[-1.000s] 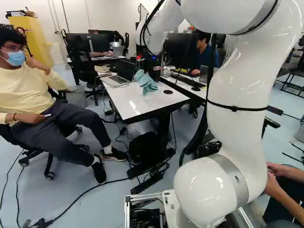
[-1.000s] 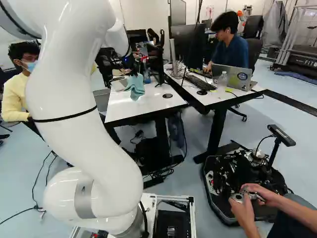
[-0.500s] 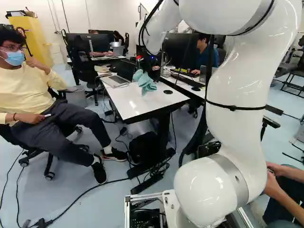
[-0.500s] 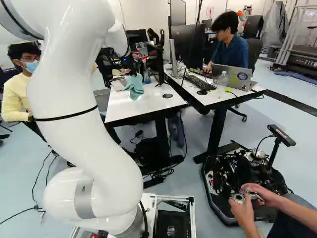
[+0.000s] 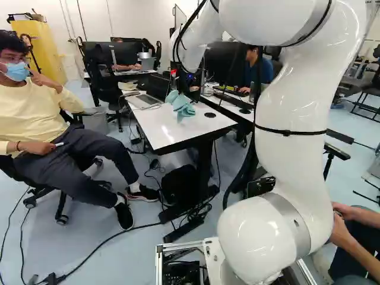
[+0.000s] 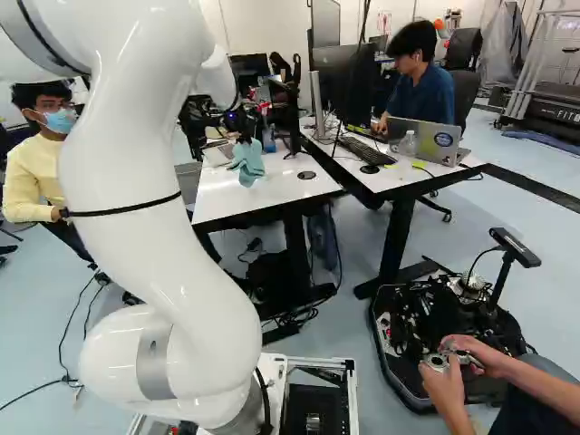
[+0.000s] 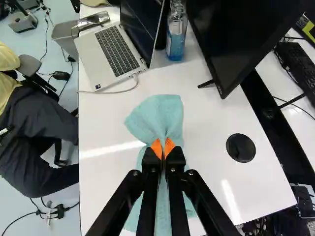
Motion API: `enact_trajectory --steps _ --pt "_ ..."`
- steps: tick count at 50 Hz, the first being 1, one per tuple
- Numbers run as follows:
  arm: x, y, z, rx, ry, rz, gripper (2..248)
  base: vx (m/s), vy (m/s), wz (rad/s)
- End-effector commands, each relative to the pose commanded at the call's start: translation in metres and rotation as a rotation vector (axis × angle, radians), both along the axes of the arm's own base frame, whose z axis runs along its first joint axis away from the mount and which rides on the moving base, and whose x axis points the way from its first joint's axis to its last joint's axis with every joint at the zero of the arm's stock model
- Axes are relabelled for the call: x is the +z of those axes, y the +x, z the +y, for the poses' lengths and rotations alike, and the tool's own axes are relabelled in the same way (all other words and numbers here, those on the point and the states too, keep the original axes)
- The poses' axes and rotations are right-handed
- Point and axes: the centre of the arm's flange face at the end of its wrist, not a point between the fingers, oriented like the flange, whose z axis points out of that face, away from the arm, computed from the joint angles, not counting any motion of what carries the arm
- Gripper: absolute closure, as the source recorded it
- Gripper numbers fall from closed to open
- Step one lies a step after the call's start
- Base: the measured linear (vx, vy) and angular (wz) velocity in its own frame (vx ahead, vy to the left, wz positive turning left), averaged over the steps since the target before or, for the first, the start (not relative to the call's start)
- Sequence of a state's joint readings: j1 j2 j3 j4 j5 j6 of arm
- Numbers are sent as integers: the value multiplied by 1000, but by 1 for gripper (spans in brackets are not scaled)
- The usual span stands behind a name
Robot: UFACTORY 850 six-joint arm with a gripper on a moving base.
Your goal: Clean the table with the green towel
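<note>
Over the white tabletop (image 7: pixel 113 196), the pincer (image 7: pixel 163 153) holds the green towel (image 7: pixel 156 118) pinched at its middle. Swept toward the laptop (image 7: pixel 112 54), a loose fold could snag the cable (image 7: pixel 115 91) and tug it; pressing too lightly might leave patches unwiped.

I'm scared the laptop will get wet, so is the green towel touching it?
No, the towel is pinched in the gripper, and white tabletop shows between towel and laptop.

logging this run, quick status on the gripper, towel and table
Gripper shut on green towel, held over the white table. Laptop, bottle and monitor on tabletop, possible obstacles.
</note>
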State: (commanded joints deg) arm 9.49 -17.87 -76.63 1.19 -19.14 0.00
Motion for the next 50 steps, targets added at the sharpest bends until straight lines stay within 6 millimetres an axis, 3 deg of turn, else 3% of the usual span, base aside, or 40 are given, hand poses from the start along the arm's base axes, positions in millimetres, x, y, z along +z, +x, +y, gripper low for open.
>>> enact_trajectory --steps 50 --pt "-56 11 4 2 0 -7 222 0 0 0"
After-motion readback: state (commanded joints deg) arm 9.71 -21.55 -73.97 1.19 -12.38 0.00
